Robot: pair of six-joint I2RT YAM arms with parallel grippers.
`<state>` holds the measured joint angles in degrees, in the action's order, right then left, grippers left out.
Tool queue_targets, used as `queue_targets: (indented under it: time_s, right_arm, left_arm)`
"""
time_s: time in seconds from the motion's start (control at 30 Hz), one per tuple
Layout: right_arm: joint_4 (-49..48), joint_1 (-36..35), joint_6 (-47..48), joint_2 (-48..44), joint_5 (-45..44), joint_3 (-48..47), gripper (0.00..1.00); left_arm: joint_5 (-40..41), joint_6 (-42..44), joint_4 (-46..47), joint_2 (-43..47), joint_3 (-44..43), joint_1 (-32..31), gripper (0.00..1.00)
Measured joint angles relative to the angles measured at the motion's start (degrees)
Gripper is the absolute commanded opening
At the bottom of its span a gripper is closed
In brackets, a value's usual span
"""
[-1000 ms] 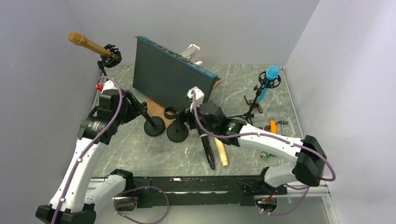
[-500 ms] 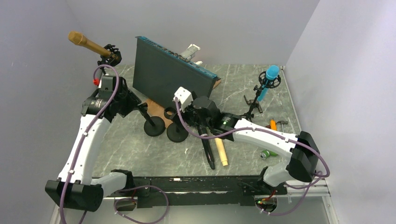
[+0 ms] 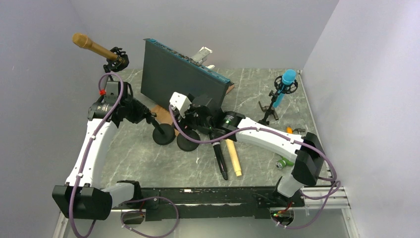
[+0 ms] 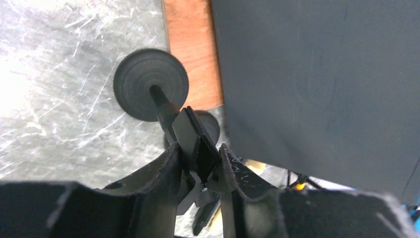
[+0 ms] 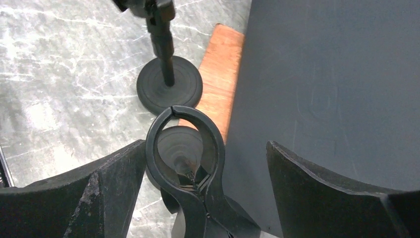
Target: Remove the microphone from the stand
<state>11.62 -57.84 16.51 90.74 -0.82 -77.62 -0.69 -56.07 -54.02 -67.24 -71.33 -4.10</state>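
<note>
Your black microphone [image 3: 219,159] lies flat on the worktop [image 3: 133,153], at 5 o'clock of the right round-base stand [image 3: 188,141] and beside a cream rod [image 3: 233,159]. A gold microphone [image 3: 94,47] at 10 o'clock and a blue microphone [image 3: 283,89] at 2 o'clock sit in their own stands. Expect the black one to be stiff, smooth, fairly weighty and apt to roll, so take it across the mid-body, not the head. Your right claw [image 5: 205,147] stands wide apart around that stand's empty ring clip [image 5: 216,148]. Your left claw [image 4: 199,151] has its fingers drawn in on either side of the clip head [image 4: 198,141] of the left round-base stand [image 4: 151,84]; you cannot tell whether they press yet. Against a second ago, the right claw has shifted toward 10 o'clock, off the lying microphone, and the left claw has narrowed. The microphone itself has not moved.
</note>
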Motion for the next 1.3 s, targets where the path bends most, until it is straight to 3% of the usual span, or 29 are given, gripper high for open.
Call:
queue_targets:
  time_s: [0.13, 0.2, 0.43, 0.63, 0.87, 1.3]
  right_arm:
    - [1.05, -0.39, 0.66, 1.44, 1.33, -0.48, 0.83]
    - [1.6, -0.83, 1.11, 2.08, 1.27, -0.48, 0.75]
    - [3.02, -3.89, 2.38, 4.22, -2.75, -2.43, 0.35]
    - [3.48, -5.38, 2.75, 4.33, -4.59, -2.71, 0.0]
    - [4.79, -6.27, 1.53, 4.85, -6.54, -3.87, 0.0]
    - [8.92, -6.56, -3.69, 2.64, -9.25, -4.57, 0.0]
  left_arm:
    - [-1.4, -1.46, 2.08, 0.55, 1.77, 1.62, 0.18]
    - [-1.55, -1.62, 2.21, 0.68, 1.9, 2.34, 0.01]
    - [-1.29, -1.49, 2.19, 0.79, 1.92, 2.67, 0.0]
    - [4.35, -0.13, -2.91, 2.19, 0.15, 2.67, 0.0]
    - [9.25, 1.95, -6.78, 4.42, -0.17, 3.54, 0.0]
    - [7.91, 3.32, -7.26, -1.03, -4.31, 5.79, 0.0]
